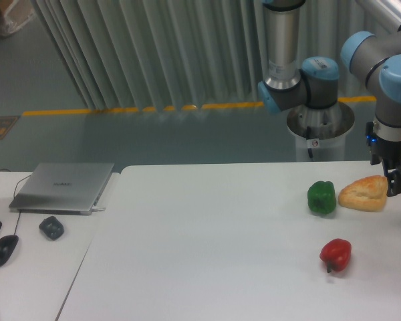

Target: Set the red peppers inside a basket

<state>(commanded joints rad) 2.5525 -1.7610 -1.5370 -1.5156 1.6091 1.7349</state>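
The small glossy red pepper lies on the white table at the front right, its dark stem pointing down and to the left. My gripper hangs at the far right edge of the view, beside the right end of a bread roll, well behind and to the right of the red pepper. Its dark fingers stand open. It holds nothing that I can see. No basket is in view.
A green bell pepper sits just left of the bread roll. On a lower desk at the left lie a closed laptop, a dark grey object and a mouse. The arm's base stands behind the table.
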